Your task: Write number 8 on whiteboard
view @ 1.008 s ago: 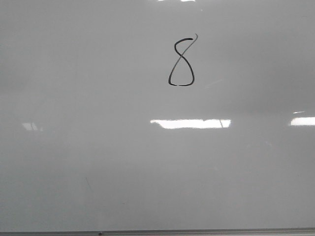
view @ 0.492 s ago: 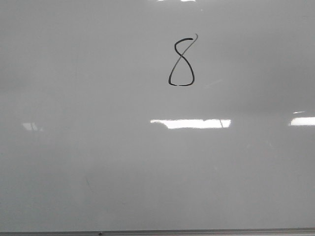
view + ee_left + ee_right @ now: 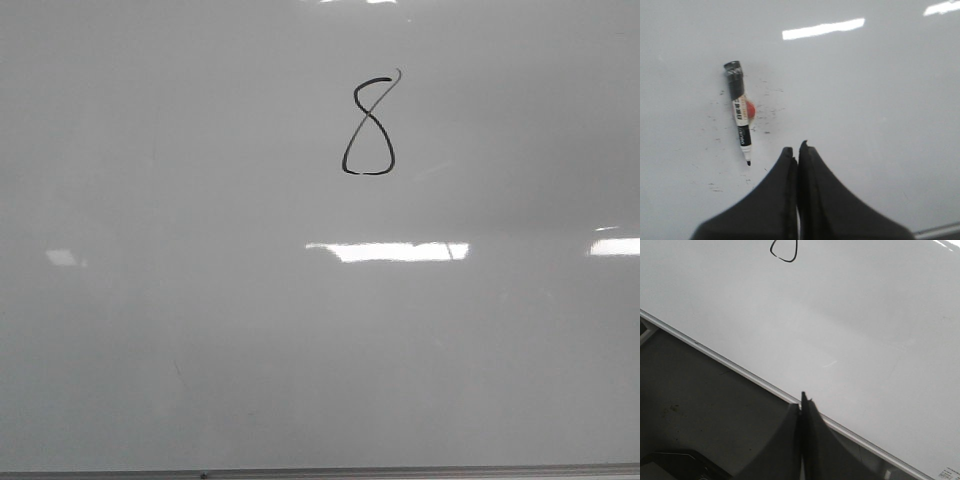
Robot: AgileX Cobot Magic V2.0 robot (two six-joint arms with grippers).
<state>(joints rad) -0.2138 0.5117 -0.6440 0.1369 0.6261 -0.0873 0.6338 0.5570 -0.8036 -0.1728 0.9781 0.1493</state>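
A thin black number 8 (image 3: 369, 127) stands drawn on the pale whiteboard (image 3: 200, 330), upper middle in the front view; neither gripper shows there. Only its lower loop, the number 8 (image 3: 784, 251), reaches into the right wrist view. My left gripper (image 3: 797, 148) is shut with nothing in it, hovering over the whiteboard (image 3: 880, 100) close to a black-and-white marker (image 3: 739, 111) lying flat, uncapped tip toward the fingers. My right gripper (image 3: 803, 399) is shut and empty, over the metal edge strip (image 3: 740, 371) of the whiteboard (image 3: 865, 315).
A small red spot (image 3: 750, 109) and several ink specks surround the marker. Beyond the board's edge lies a dark surface (image 3: 700, 410). Bright light reflections (image 3: 388, 251) cross the board. The metal edge strip (image 3: 320, 471) runs along the near side.
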